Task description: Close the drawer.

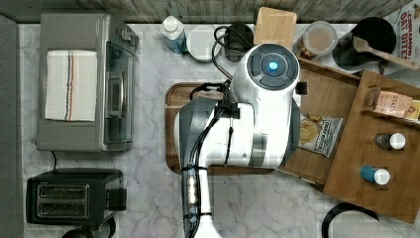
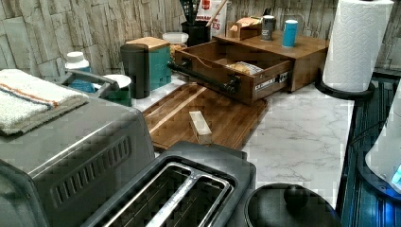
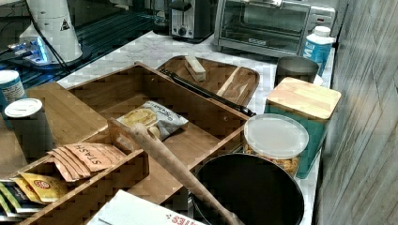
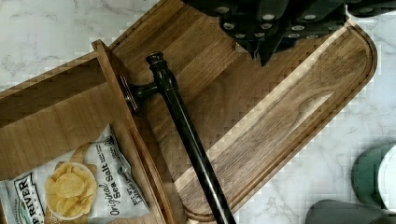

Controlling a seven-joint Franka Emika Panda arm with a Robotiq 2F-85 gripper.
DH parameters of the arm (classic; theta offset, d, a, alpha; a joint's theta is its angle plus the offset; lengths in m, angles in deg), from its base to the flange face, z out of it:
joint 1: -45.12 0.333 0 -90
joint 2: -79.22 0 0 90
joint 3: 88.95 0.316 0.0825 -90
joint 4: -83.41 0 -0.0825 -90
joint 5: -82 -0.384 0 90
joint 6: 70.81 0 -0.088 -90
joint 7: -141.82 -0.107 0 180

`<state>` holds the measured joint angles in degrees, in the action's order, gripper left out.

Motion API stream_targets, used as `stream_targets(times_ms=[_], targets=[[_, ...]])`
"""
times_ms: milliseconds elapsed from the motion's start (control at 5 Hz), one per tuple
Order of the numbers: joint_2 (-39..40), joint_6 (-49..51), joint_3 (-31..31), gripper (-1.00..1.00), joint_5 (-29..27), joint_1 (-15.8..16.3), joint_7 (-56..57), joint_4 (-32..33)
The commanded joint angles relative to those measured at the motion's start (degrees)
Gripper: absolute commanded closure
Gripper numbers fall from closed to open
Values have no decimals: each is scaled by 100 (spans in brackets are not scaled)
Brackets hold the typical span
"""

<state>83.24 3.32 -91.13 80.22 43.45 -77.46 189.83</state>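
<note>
**Drawer open, bag of chips inside**

Drawer (image 2: 222, 71) pulled out of cabinet (image 2: 302, 56), its dark bar handle (image 4: 187, 130) over the rounded tray (image 4: 280, 116). Chip bag (image 4: 70, 186) lies inside. Gripper (image 4: 266, 42) above tray, near handle; fingers closed.

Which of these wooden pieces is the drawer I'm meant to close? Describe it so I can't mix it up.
Start at the flat-topped cabinet carrying two small bottles. The drawer sticks out of its front, above the edge of the rounded wooden tray. Unlike the tray, it has raised walls, a long dark bar handle and a chip bag inside.
</note>
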Motion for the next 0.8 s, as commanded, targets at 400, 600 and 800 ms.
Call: stream_targets(times_ms=[400,600,800], targets=[[128,-320,-11,100,399,14,400,236],[481,-529,11,100,535,-24,913,106],[590,-998,43,100,618,25,964,205]])
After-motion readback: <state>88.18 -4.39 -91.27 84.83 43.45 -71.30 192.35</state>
